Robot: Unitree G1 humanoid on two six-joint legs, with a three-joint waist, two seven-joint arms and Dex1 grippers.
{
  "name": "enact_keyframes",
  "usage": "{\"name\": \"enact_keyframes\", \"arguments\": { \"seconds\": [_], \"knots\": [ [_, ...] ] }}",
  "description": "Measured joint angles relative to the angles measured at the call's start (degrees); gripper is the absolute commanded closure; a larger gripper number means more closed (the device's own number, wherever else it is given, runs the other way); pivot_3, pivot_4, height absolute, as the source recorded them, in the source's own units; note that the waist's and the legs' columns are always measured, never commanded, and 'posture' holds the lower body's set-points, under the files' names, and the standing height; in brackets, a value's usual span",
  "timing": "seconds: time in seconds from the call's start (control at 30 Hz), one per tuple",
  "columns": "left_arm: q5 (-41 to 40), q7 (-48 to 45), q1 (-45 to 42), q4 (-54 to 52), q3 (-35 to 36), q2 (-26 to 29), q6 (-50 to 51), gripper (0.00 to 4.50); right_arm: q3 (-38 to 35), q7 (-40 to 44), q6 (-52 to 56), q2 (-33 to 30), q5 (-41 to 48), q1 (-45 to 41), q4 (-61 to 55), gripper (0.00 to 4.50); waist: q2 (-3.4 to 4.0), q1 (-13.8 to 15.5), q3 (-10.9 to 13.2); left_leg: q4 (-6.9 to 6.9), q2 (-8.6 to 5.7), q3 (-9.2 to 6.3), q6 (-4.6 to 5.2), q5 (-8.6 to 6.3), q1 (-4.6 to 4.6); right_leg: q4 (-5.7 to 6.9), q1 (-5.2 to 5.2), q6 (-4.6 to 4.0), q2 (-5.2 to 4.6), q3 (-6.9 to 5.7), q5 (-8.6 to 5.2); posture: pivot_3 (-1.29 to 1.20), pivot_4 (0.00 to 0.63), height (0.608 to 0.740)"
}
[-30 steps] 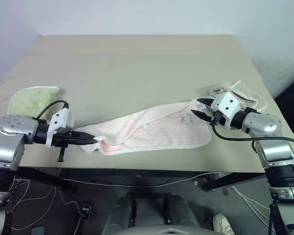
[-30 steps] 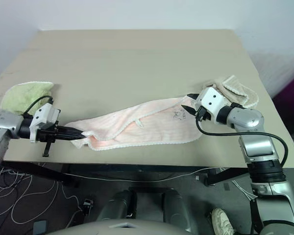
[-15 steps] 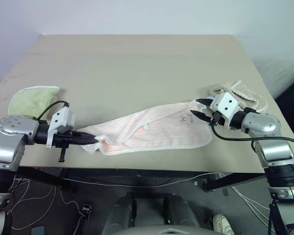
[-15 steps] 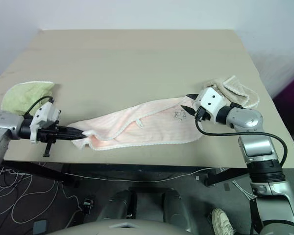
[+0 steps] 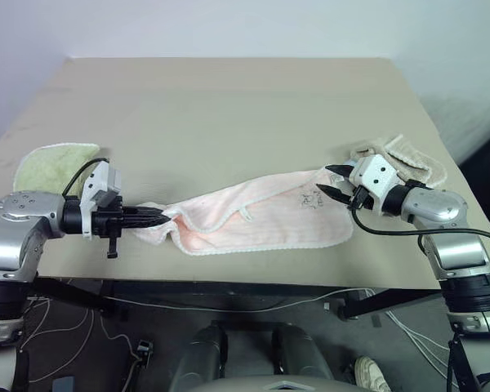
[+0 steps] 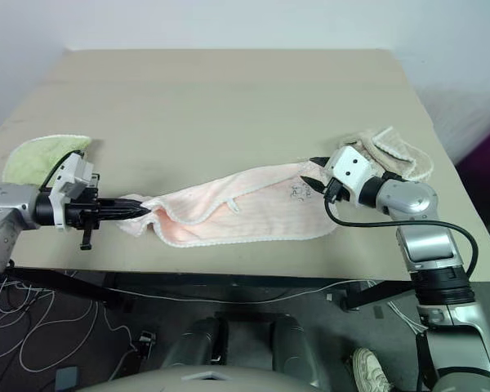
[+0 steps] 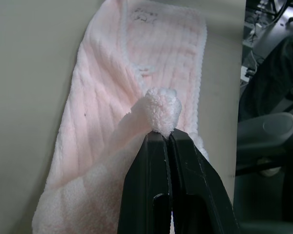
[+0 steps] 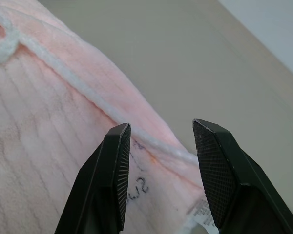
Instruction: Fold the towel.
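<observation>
Prob. a robot lab/test room: bare beige table [image 5: 229, 106], plain white wall [image 5: 229, 24], loose cables [image 5: 57, 335] on floor.

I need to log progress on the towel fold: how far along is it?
Early. Done: the left gripper is shut on one corner of the pink towel, bunched between its tips. In hand: the right gripper hangs open over the far end by the dark mark, gripping nothing. Left: no fold is laid; the towel lies stretched and rumpled on the table.

the left gripper [image 7: 162, 135] pinches a bunched corner of the pink towel [image 7: 112, 97], which stretches away over the table [image 7: 29, 73].
</observation>
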Motion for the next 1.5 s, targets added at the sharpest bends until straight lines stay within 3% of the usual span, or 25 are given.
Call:
{"name": "enact_keyframes", "arguments": {
  "seconds": [0.1, 0.13, 0.2, 0.3, 0.73, 0.97, 1.07, 1.23, 1.43, 1.5],
  "knots": [
    [1.23, 0.13, 0.05, -0.28, -0.03, 0.00, -1.26, 3.51, 0.02, 0.00, -0.01, 0.00, 0.00, 0.00, 0.00, 2.38, 0.00, -0.07, 0.00, -0.01, 0.01, 0.00, 0.00, 0.00, 0.00, 0.00, -0.01, 0.00, 0.00, 0.00, 0.00, 0.00, 0.150, 0.740],
    [1.79, 0.18, 0.16, -0.28, -0.05, 0.00, -1.80, 3.51, 0.02, 0.00, -0.01, 0.00, 0.00, 0.00, 0.00, 2.38, 0.00, -0.09, 0.00, -0.01, 0.01, -0.01, 0.00, 0.00, 0.00, 0.00, -0.01, 0.00, 0.00, 0.00, 0.00, 0.00, 0.150, 0.740],
    [2.45, -0.03, 0.86, -0.29, -0.08, 0.00, -2.42, 3.72, 0.02, -0.01, -0.01, 0.00, 0.00, 0.01, 0.00, 2.38, 0.00, -0.27, 0.00, -0.01, 0.01, 0.00, 0.00, 0.00, 0.00, 0.01, -0.02, 0.00, 0.00, 0.01, 0.00, 0.00, 0.150, 0.740],
    [2.47, -0.57, 1.15, -0.28, -0.09, 0.00, -2.40, 4.48, 0.02, -0.02, -0.01, 0.02, 0.00, 0.01, 0.00, 2.38, 0.00, -0.22, 0.00, -0.01, 0.04, -0.01, 0.00, 0.00, 0.00, 0.01, -0.02, 0.00, 0.02, 0.00, 0.00, 0.00, 0.150, 0.740],
    [5.21, -1.37, 1.10, 1.15, -1.44, 0.09, -5.76, 4.48, 0.02, -0.40, -0.02, 0.45, 0.00, 0.75, 0.00, 2.38, 0.00, -0.21, 0.00, -0.01, 0.03, -0.01, 0.00, 0.00, 0.00, 0.01, -0.02, 0.00, 0.01, 0.00, 0.00, 0.00, 0.150, 0.740],
    [5.59, -1.17, -1.30, 4.08, -1.32, 0.64, -7.59, 4.48, 3.76, -3.48, -11.85, -1.29, -10.04, -2.29, 6.42, 2.38, 0.01, -0.33, 0.00, -0.02, 0.00, 0.02, 0.00, 0.00, 0.01, 0.01, -0.04, 0.00, 0.04, 0.00, 0.00, 0.00, 0.150, 0.740],
    [5.98, -1.17, -1.23, 5.08, -1.30, 0.70, -8.41, 4.50, 5.41, -4.87, -15.83, -1.21, -13.29, -5.91, 11.87, 1.84, 0.01, -0.40, 0.01, -0.02, 0.02, 0.03, -0.01, 0.00, 0.00, 0.03, -0.06, 0.00, 0.05, 0.00, 0.00, 0.00, 0.150, 0.740],
    [6.14, -1.11, -1.03, 5.65, -0.88, 1.12, -8.74, 4.50, 10.79, -12.22, -24.93, -1.07, -23.72, -14.56, 25.40, 0.21, 0.02, -0.37, 0.01, -0.04, 0.00, 0.05, -0.01, 0.01, 0.00, 0.04, -0.11, 0.00, 0.08, 0.01, 0.00, 0.00, 0.150, 0.740],
    [6.21, -0.95, -0.45, 6.05, 0.27, 1.50, -8.88, 4.50, 17.95, -20.17, -35.03, -0.26, -34.08, -23.83, 41.27, 0.21, 0.03, -0.45, 0.02, -0.03, -0.01, 0.07, -0.02, 0.01, -0.02, 0.05, -0.14, 0.00, 0.09, 0.02, 0.00, 0.00, 0.150, 0.740],
    [6.20, -0.81, 0.21, 5.86, 0.65, 1.54, -8.87, 4.50, 19.32, -21.79, -37.48, -0.20, -35.95, -25.66, 44.71, 0.63, 0.03, -0.48, 0.02, -0.05, -0.01, 0.07, -0.02, 0.02, -0.02, 0.05, -0.15, 0.00, 0.09, 0.03, 0.00, 0.00, 0.150, 0.740]
  ]
}}
